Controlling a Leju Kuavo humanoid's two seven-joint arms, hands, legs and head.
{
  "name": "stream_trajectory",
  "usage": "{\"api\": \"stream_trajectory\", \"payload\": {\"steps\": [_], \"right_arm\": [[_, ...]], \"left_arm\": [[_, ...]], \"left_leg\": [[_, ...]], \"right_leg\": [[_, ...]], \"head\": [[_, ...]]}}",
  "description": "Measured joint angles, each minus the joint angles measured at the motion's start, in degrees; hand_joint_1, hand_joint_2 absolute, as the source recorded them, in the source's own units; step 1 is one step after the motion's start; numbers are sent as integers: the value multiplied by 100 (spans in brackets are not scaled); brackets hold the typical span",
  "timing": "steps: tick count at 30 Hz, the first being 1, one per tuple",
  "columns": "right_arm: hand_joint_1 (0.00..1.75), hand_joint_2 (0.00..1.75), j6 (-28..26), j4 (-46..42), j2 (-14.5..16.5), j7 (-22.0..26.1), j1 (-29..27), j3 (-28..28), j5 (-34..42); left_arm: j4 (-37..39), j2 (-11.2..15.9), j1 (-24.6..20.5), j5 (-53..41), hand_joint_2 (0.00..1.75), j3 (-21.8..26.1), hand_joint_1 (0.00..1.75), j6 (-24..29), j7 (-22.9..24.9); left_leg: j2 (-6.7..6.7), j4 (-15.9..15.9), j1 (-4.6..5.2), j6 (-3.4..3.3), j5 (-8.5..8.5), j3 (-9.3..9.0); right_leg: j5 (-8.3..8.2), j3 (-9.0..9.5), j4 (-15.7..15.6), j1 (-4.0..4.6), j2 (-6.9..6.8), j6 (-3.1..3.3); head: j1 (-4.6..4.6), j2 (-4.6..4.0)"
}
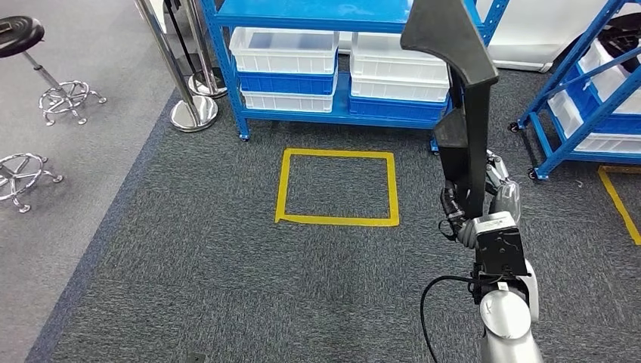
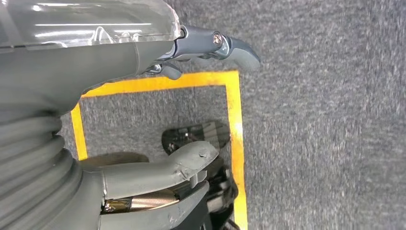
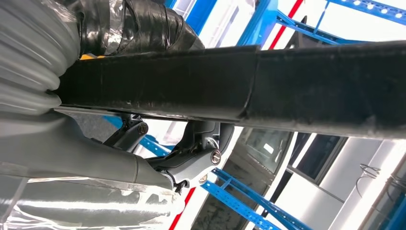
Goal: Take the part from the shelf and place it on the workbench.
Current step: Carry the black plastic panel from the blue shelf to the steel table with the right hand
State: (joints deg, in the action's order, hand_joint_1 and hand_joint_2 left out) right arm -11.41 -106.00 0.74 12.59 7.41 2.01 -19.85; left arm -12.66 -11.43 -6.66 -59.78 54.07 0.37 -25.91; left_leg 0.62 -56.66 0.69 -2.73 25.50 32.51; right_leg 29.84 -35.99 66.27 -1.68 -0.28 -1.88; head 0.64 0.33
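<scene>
We see one part (image 1: 465, 83), a long black angled piece, held upright in our right hand (image 1: 484, 200) to the right of the head view, its wide upper end reaching up in front of the blue shelf (image 1: 302, 15). The right arm (image 1: 505, 318) rises from below with the hand wrapped round the part's lower section. In the right wrist view the part (image 3: 249, 88) runs across the frame with the fingers (image 3: 201, 148) curled round it, so this hand is closed on the part.

Our left hand (image 2: 191, 110) hangs over the carpet (image 2: 325, 120) with thumb and fingers apart, gripping nothing.

On the shelf we count four white bins (image 1: 283, 49) stacked with blue ones. One yellow tape square (image 1: 338, 187) marks the floor before it. A second blue rack (image 1: 582, 98) stands to the right, and two stools' chrome bases (image 1: 68, 98) are at the left.
</scene>
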Motion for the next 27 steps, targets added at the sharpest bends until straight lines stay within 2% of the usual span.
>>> {"api": "stream_trajectory", "payload": {"steps": [1, 2, 5, 7, 8, 10, 11, 12, 13, 14, 16, 17, 18, 20, 22, 24, 26, 27], "right_arm": [[175, 175, 0, -1, 0, 1, 6, -1, 0], [175, 175, -1, -1, 0, 1, 10, -1, 0], [175, 175, -4, -2, 1, 0, 6, -2, 0], [175, 175, -5, -2, 2, 1, 9, -2, 0], [175, 175, -7, -3, 5, 2, 14, -1, 0], [175, 175, -11, -3, 11, 2, 17, 0, 0], [175, 175, -11, -2, 15, 2, 14, 0, 0], [175, 175, -11, -2, 18, 2, 11, 0, 0], [175, 175, -11, -1, 21, 1, 10, 0, 0], [175, 175, -11, -1, 24, 1, 9, 0, 0], [175, 175, -13, -2, 26, 1, 13, 0, 0], [175, 175, -13, -3, 27, 1, 16, 0, 0], [175, 175, -13, -3, 27, 1, 17, 0, 0], [175, 175, -13, -2, 30, 0, 14, 0, 0], [175, 175, -14, -3, 31, 1, 13, 2, 0], [175, 175, -14, -3, 34, 2, 9, 1, 0], [175, 175, -13, 3, 37, 0, -9, 2, -2], [175, 175, -9, 9, 37, -2, -21, 3, -7]], "left_arm": [[0, -1, -3, 0, 175, 0, 0, 2, -2], [0, -1, -3, 0, 175, 0, 0, 5, -7], [0, 0, 2, 0, 175, 1, 0, 18, -22], [0, 0, 4, 0, 175, 2, 0, 23, -31], [0, 0, 3, 0, 175, 2, 0, 23, -34], [0, 0, 7, 0, 175, 2, 0, 22, -36], [0, 0, 13, 0, 175, 2, 0, 22, -36], [0, -1, 21, 0, 175, 2, 0, 22, -36], [0, -1, 26, 0, 175, 2, 0, 22, -37], [0, -2, 28, 0, 175, 2, 0, 22, -38], [0, -1, 22, 0, 175, 2, 0, 22, -44], [0, -1, 18, 0, 175, 2, 0, 22, -48], [0, 0, 16, 1, 175, 2, 0, 22, -50], [0, 1, 19, 2, 175, 3, 0, 22, -52], [0, 1, 23, 1, 175, 5, 0, 23, -53], [0, 0, 20, 1, 175, 7, 0, 24, -52], [0, 0, 21, 2, 175, 8, 0, 24, -51], [0, 0, 24, 2, 175, 9, 0, 24, -49]], "left_leg": [[-2, -73, 0, 30, 20, 57], [-5, -140, 4, 61, 36, 101], [-8, -244, 13, 137, 39, 173], [-16, -399, -8, 199, 169, 243], [-21, -618, -25, 234, 325, 335], [-25, -1307, -64, 290, 702, 621], [-25, -1629, -80, 306, 824, 752], [-25, -1801, -89, 312, 844, 810], [-25, -1790, -94, 310, 769, 781], [-26, -1543, -94, 295, 597, 634], [-34, -777, -81, 246, 280, 201], [-39, -455, -64, 222, 197, 28], [-43, -276, -45, 205, 187, -60], [-44, -153, -19, 164, 184, -86], [-32, -41, -31, 89, 116, -107], [-20, 26, -42, 25, 55, -109], [-19, 8, -31, 4, 46, -72], [-19, -10, -26, 2, 46, -55]], "right_leg": [[-72, 186, -301, 8, 0, 4], [-83, 290, -494, 16, 2, 23], [-68, 281, -571, 37, 23, 126], [-108, 276, -601, 31, 23, 200], [-129, 271, -618, 28, 20, 237], [-156, 240, -622, 43, 17, 282], [-165, 223, -619, 52, 17, 291], [-171, 210, -615, 58, 18, 295], [-176, 202, -611, 61, 19, 296], [-179, 201, -606, 63, 22, 292], [-189, 200, -605, 68, 26, 274], [-203, 197, -611, 68, 28, 251], [-220, 190, -622, 66, 29, 222], [-260, 186, -660, 53, 28, 152], [-193, 158, -605, 44, 26, 108], [108, -36, -174, 46, 27, 91], [437, -344, 502, 50, 29, 75], [480, -431, 705, 47, 28, 64]], "head": [[1, 0], [1, 0], [2, 0], [2, 0], [3, 0], [3, 0], [2, 0], [2, 0], [2, 0], [2, 0], [2, 0], [3, 0], [2, 0], [3, 0], [1, 0], [-1, 0], [0, 0], [-1, 0]]}}
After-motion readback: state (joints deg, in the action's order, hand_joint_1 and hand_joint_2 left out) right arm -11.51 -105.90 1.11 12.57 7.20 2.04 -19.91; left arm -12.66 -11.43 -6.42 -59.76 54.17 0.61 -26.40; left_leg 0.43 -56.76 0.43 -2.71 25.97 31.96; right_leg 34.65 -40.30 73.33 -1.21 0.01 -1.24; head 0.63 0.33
